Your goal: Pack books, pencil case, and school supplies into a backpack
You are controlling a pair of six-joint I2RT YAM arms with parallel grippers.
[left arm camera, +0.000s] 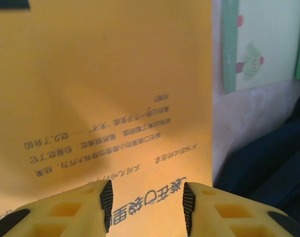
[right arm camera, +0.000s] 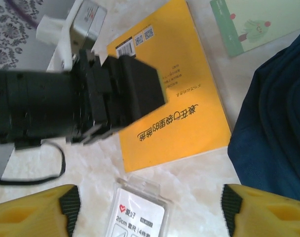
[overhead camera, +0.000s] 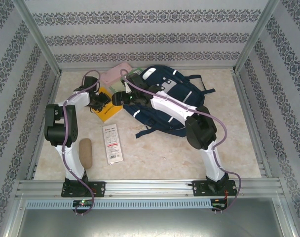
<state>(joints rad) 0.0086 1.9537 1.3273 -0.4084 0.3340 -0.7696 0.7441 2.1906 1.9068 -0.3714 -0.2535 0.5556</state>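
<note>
Left gripper (left arm camera: 147,207): jaws partly open with nothing clamped between them, pointing down at the yellow-orange book (left arm camera: 100,89). The printed cover shows through the gap. Whether the fingertips (left arm camera: 106,203) touch the cover I cannot tell from this close.
Right gripper (right arm camera: 150,205): jaws spread wide and holding nothing, hanging above the table (overhead camera: 189,153) over the far end of the white packet (right arm camera: 140,210).
Yellow-orange book: flat on the table, just left of the backpack (overhead camera: 172,101) (one corner lies right beside the navy fabric).
Green book (right arm camera: 248,24): flat, beyond the yellow one, a strip of table between them.
Backpack: lying on the table, centre-right, under the right arm.
Pale pink book: at the far side near the backpack's top.
White packet: flat, nearer the arms' bases than the yellow-orange book.
Pencil case (overhead camera: 85,152): tan, just left of the packet, apart from it.
</note>
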